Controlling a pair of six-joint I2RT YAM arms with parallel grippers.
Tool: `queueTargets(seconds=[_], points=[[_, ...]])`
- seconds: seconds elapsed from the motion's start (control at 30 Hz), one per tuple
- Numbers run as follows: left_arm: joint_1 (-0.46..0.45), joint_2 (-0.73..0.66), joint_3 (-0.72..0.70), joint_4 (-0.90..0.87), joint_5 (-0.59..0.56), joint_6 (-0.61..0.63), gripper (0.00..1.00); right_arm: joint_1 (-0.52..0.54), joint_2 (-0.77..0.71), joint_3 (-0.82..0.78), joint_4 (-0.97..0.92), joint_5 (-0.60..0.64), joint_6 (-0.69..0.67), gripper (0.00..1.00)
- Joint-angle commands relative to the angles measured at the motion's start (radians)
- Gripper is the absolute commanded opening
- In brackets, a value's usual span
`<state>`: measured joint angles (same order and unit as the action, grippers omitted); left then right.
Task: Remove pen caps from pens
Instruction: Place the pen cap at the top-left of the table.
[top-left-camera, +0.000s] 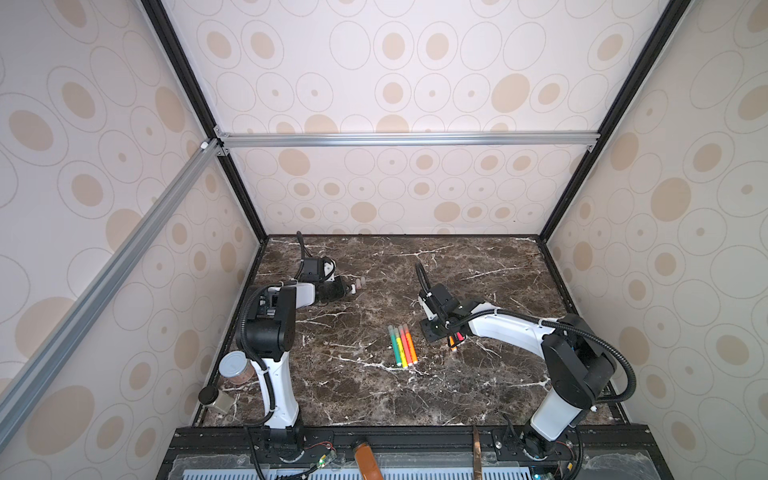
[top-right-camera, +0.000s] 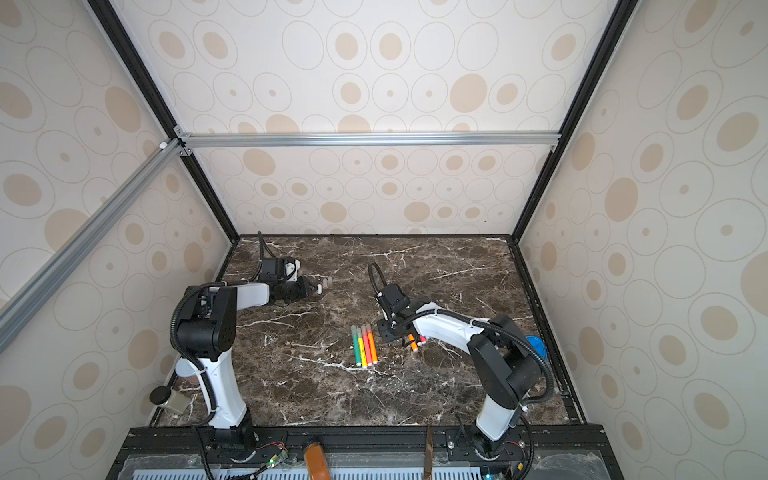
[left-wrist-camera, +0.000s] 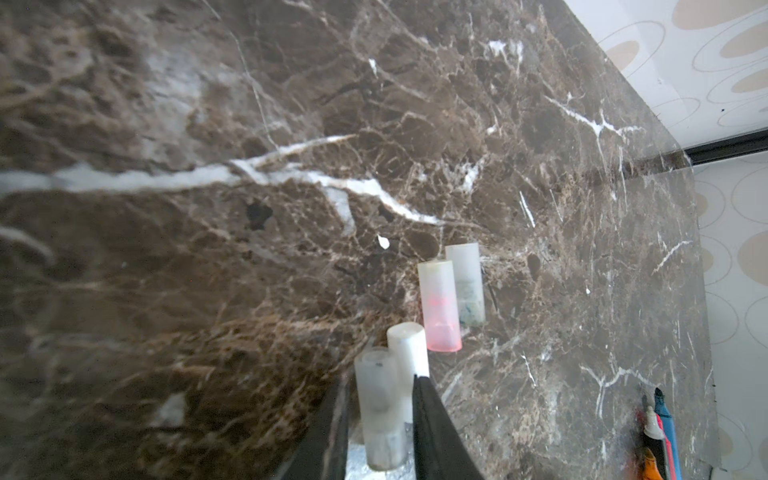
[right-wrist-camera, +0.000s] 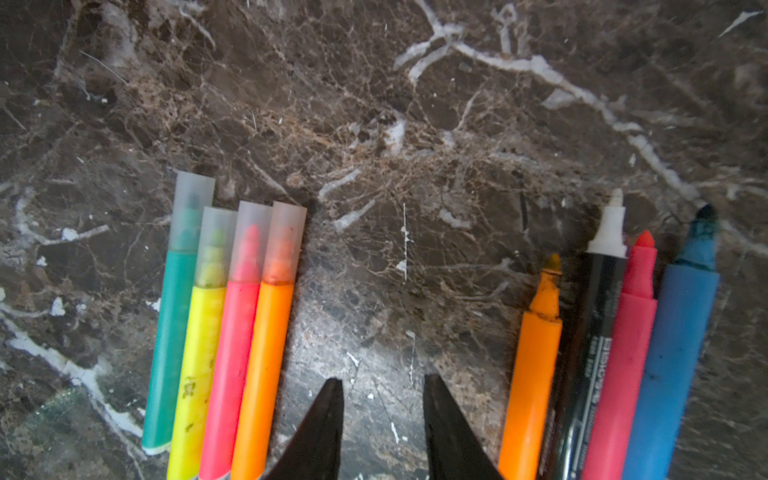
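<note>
Marble top (top-left-camera: 365, 399), right arm (top-left-camera: 511, 328) over pens (top-left-camera: 452, 343)

Both top views look steeply down from high above the near edge of the bench (top-left-camera: 478, 386), facing the back wall (top-left-camera: 395, 191). They cover nearly the same ground: the whole bench top, with the row of four capped pens (top-left-camera: 402, 345) near its middle. The left wrist camera rides low and very close to the bench, well apart from that row, beyond it and to its left. It looks past the left tool (left-wrist-camera: 379, 384) across the marble, and the uncapped pens (left-wrist-camera: 664, 424) just right of the row show at its frame edge. The right wrist camera hangs close above the row, looking down past the right tool (right-wrist-camera: 382, 377). All four views share those uncapped pens.
</note>
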<state>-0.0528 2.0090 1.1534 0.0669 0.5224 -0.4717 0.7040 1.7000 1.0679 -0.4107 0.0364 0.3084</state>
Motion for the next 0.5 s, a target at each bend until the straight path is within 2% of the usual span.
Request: queueTargets(seconds=[0.0,0.23,0.43,0.47], points=[[-0.006,0.003,0.035,-0.007,0.005,0.002,0.28,0.007,0.013,0.015,-0.004,0.004,0.008,0.35],[-0.007,-0.044,0.022,-0.010,-0.007,-0.002,0.29,0.016,0.024,0.019,0.000,-0.005,0.012,0.36],[-0.006,-0.129,0.028,-0.061,-0.046,0.012,0.35,0.034,0.039,0.030,0.001,-0.013,0.025,0.38],[-0.007,-0.141,0.028,-0.068,-0.081,0.014,0.36,0.039,0.042,0.032,0.003,-0.013,0.027,0.38]])
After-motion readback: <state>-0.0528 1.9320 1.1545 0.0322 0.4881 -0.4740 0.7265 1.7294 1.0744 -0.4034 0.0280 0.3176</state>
